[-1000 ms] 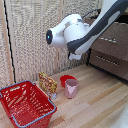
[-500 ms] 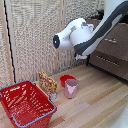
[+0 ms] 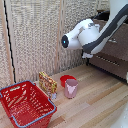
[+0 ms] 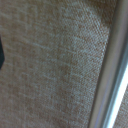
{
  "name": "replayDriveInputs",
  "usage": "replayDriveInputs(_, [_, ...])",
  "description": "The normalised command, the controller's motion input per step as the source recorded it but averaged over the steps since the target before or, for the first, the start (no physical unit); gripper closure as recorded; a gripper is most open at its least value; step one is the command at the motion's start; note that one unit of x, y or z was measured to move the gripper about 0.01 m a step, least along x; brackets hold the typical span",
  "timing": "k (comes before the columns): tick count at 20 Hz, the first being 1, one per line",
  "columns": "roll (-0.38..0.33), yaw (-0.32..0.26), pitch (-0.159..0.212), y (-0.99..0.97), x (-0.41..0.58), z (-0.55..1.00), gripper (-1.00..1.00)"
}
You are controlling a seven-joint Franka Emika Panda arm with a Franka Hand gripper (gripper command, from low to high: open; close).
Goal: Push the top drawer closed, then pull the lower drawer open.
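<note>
two brown wood-grain drawer fronts sit far right in the exterior view; nearer lie a red wire basket (image 3: pixel 25 102), a snack packet (image 3: pixel 48 83) and a pink cup (image 3: pixel 71 88). since a second ago the white arm (image 3: pixel 85 36) has swung further toward the top drawer (image 3: pixel 116 42), above the lower drawer (image 3: pixel 111 64), likely lining up the push. its pincer is open, though i cannot tell how wide, and holds nothing

basket (image 3: pixel 25 102) – 1 | cup (image 3: pixel 71 88) – 1 | bowl (image 3: pixel 65 78) – 1 | drawers (image 3: pixel 112 64) – 2
</note>
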Motion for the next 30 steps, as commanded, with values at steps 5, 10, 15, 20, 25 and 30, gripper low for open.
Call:
replayDriveInputs(5, [0.000,0.052,-0.004,-0.32,-0.076,0.14,1.00])
replayDriveInputs(10, [-0.007,0.048,0.000,-0.25,-0.011,0.18,1.00])
replayDriveInputs(15, [-0.031,0.051,0.000,-0.52,-0.003,0.24,1.00])
replayDriveInputs(20, [-0.012,0.000,0.000,-0.95,-0.006,0.24,1.00])
replayDriveInputs(25, [-0.003,0.000,0.000,-0.96,-0.001,0.14,1.00])
replayDriveInputs(30, [-0.040,0.000,0.000,-0.76,-0.050,0.09,1.00])
